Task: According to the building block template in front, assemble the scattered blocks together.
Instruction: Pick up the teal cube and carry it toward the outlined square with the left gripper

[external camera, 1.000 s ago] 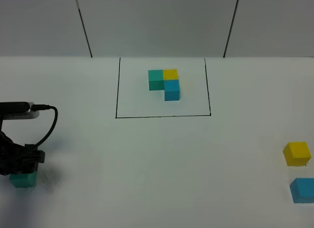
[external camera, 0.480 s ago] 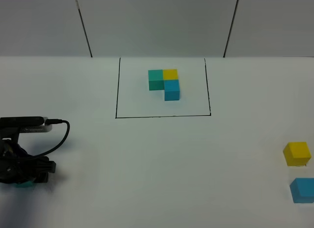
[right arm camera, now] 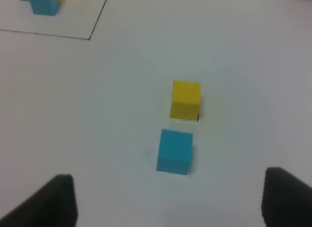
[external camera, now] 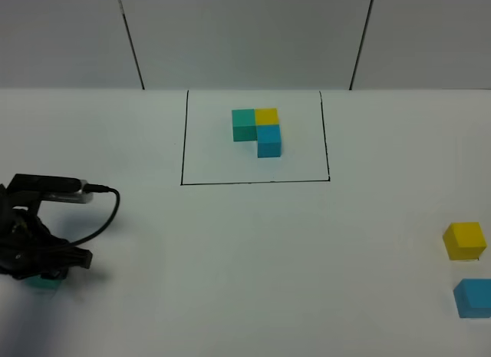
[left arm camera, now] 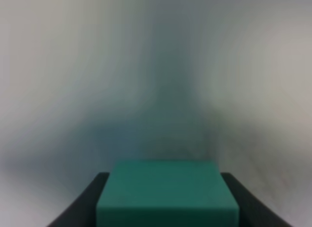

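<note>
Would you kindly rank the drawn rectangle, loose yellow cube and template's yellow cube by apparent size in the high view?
1. Drawn rectangle
2. Loose yellow cube
3. Template's yellow cube, farther off; true sizes unsure.

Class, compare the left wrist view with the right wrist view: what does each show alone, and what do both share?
Left wrist only: the teal cube, clamped in the left pincer, against a blurred background. Right wrist only: the loose yellow cube and blue cube, close but apart, and a corner of the black frame holding the template. Both: the white table and each arm's own dark pincer; the right pincer stands open.
</note>
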Robot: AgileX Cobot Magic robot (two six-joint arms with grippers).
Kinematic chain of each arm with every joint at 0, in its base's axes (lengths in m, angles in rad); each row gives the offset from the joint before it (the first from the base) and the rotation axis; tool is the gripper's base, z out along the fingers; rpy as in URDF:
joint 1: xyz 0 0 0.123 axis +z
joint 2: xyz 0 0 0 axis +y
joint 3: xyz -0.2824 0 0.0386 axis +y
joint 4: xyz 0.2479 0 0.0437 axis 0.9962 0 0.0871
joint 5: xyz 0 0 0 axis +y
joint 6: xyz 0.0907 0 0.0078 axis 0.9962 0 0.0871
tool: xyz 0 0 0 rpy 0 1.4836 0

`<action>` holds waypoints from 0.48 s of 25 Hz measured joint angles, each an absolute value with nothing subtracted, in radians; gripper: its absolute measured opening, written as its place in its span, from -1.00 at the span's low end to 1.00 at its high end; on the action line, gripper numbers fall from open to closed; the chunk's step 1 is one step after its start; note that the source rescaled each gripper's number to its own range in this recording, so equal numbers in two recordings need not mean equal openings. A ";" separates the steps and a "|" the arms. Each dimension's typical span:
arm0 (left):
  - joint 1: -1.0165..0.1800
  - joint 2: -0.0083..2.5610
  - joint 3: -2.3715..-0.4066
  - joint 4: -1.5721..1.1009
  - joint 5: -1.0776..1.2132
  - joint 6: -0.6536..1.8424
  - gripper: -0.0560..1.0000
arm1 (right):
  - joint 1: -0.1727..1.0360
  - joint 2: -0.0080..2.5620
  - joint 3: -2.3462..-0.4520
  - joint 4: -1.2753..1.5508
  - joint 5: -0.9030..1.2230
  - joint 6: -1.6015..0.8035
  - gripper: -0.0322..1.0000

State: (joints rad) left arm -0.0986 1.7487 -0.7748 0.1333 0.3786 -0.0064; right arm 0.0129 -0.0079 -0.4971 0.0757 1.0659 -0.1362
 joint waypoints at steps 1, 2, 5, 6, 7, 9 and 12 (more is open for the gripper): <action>-0.131 1.747 -0.806 0.130 0.429 0.086 -0.85 | 0.013 -0.008 -0.497 0.076 1.066 -0.136 0.22; -0.166 1.746 -0.844 0.115 0.479 0.188 -0.85 | 0.013 -0.008 -0.497 0.076 1.066 -0.136 0.22; -0.275 1.746 -0.948 0.036 0.609 0.497 -0.85 | 0.013 -0.008 -0.497 0.076 1.066 -0.136 0.22; -0.311 1.746 -0.983 0.000 0.642 0.593 -0.85 | 0.013 -0.008 -0.497 0.076 1.066 -0.136 0.22; -0.339 1.746 -1.018 -0.033 0.664 0.661 -0.85 | 0.013 -0.008 -0.497 0.076 1.066 -0.136 0.22; -0.399 1.749 -1.081 -0.097 0.683 0.786 -0.85 | 0.013 -0.008 -0.497 0.076 1.066 -0.136 0.22; -0.466 1.767 -1.169 -0.139 0.698 0.897 -0.85 | 0.013 -0.008 -0.497 0.076 1.066 -0.136 0.22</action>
State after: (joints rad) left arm -0.4660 1.7666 -1.1685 -0.1392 0.6975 0.8966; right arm 0.0129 -0.0079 -0.4971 0.0757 1.0659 -0.1362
